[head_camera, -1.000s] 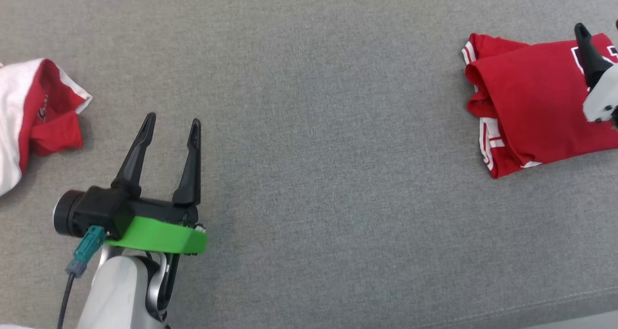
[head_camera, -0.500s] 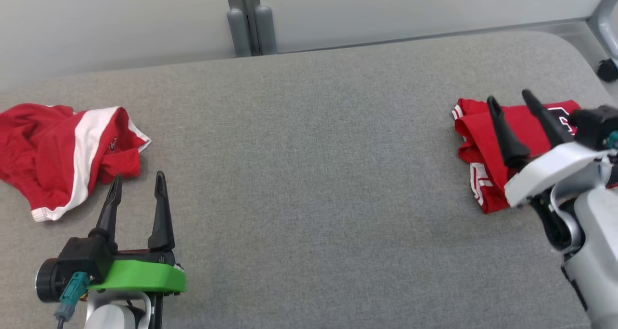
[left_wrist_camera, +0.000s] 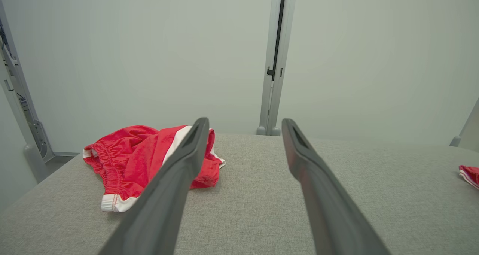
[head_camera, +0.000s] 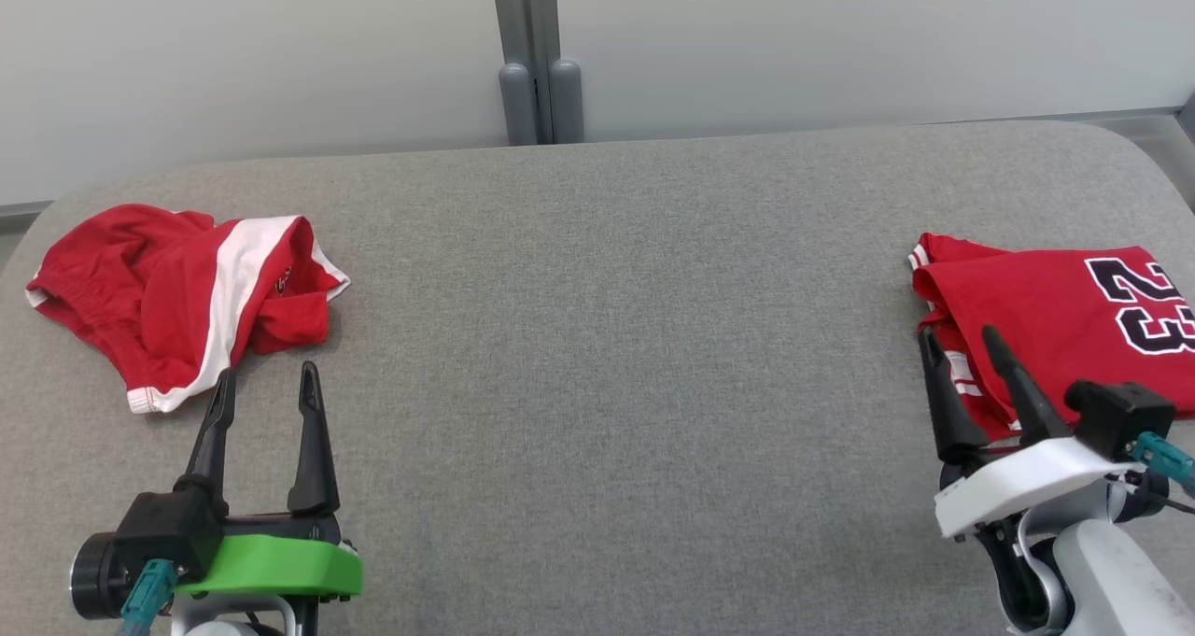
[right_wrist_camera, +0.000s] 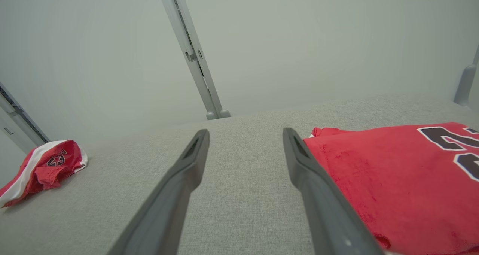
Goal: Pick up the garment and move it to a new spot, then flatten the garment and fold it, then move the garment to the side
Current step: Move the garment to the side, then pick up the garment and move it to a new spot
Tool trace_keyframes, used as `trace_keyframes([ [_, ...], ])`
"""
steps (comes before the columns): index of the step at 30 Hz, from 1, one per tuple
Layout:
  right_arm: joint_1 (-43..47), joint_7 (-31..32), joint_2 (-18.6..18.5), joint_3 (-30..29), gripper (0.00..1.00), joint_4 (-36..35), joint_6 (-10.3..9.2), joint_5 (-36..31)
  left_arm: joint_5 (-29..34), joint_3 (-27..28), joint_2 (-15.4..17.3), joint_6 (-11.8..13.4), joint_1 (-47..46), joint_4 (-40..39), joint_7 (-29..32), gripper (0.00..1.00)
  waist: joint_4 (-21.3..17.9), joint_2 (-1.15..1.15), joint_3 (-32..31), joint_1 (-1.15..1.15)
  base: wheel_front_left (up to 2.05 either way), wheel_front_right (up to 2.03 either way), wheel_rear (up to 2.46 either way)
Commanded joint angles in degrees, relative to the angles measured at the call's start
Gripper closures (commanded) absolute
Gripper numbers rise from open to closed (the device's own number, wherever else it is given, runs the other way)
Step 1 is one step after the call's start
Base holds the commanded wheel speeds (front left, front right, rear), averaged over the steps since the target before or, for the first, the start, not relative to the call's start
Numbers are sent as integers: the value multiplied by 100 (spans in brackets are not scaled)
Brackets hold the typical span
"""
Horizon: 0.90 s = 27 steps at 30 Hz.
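**While the shorts [head_camera: 177, 281] wait**

Since the red shorts, bunched at the grey pad's [head_camera: 597, 356] left end, look light, limp and slippery, the elastic waistband [left_wrist_camera: 98, 158] seems the surest pinch. The left gripper [head_camera: 268, 372], just beside them, and the right gripper [head_camera: 956, 333], at the folded jersey [head_camera: 1046, 309], both gape empty.

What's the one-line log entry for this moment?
folded jersey: right side | crumpled shorts: left side | left gripper: jaws open, empty | right gripper: jaws open, empty
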Motion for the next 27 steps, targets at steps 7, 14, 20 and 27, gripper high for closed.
trace_keyframes([
  [7, 249, -45, 167, 33, 0, -273, -2, -268, 13, -25, -12, -45, 80, 36, -15, 0, 33, 0, 27, 0, 0, 0, 0],
  [14, 298, -46, 229, 5, 0, -366, -2, -557, -4, -49, -12, -33, 49, 70, -15, 0, 45, 0, 28, 0, 0, 0, 0],
  [20, 304, -47, 292, -29, 0, -355, -2, -683, -9, -77, -12, -19, 51, 89, -16, 0, 44, 0, 17, 0, 0, 0, 0],
  [27, 314, -47, 315, 3, 0, -343, -2, -734, 3, -88, -12, -8, 46, 79, -15, 0, 44, 0, 0, 0, 0, 0, 0],
])
